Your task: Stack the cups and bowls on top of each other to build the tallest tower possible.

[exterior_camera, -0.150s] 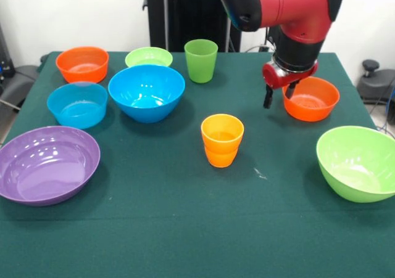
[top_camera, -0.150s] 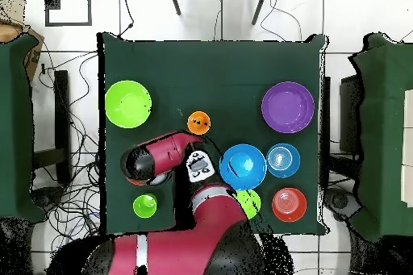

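Front view: gripper point(exterior_camera, -0.150s: 278, 94) hanging over near-left rim of small orange bowl point(exterior_camera, -0.150s: 311, 98), fingers apart, holding nothing. Orange cups point(exterior_camera, -0.150s: 222, 140) mid-table, two nested upright, standing clear of everything else. Green cup point(exterior_camera, -0.150s: 200, 60) upright at far edge, just right of small lime bowl point(exterior_camera, -0.150s: 149, 57). Big blue bowl point(exterior_camera, -0.150s: 147, 92) in front of that lime bowl; light blue bowl point(exterior_camera, -0.150s: 77, 104) just beside it on left, second orange bowl point(exterior_camera, -0.150s: 82, 63) behind that. Purple bowl point(exterior_camera, -0.150s: 47, 164) near left corner, large lime bowl point(exterior_camera, -0.150s: 358, 162) at right edge. All bowls upright, mouths up. No tower beyond the nested orange pair.

Overhead view: arm point(top_camera, -0.150s: 169, 157) covering the small orange bowl; orange cups point(top_camera, -0.150s: 198, 122) visible just beyond the wrist, large lime bowl point(top_camera, -0.150s: 127, 103) to their left, purple bowl point(top_camera, -0.150s: 288, 106) far right, the other bowls and green cup also on the green tablecloth point(top_camera, -0.150s: 218, 70).
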Action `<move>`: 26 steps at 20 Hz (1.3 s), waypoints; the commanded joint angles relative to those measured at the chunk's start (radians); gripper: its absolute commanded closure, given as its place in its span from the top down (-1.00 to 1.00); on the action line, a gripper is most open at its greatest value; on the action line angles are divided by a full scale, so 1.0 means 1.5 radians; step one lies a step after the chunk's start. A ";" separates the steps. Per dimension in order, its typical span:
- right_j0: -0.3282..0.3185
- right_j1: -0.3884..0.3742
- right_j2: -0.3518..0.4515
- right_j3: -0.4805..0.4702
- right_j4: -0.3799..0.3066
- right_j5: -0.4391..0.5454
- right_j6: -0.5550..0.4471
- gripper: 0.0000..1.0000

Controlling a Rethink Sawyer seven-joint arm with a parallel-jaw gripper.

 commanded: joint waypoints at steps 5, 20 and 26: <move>0.049 0.058 -0.045 -0.073 -0.007 -0.044 0.117 1.00; 0.068 0.019 -0.045 -0.068 0.018 0.035 0.074 1.00; 0.051 0.018 -0.029 -0.066 0.025 0.031 0.060 1.00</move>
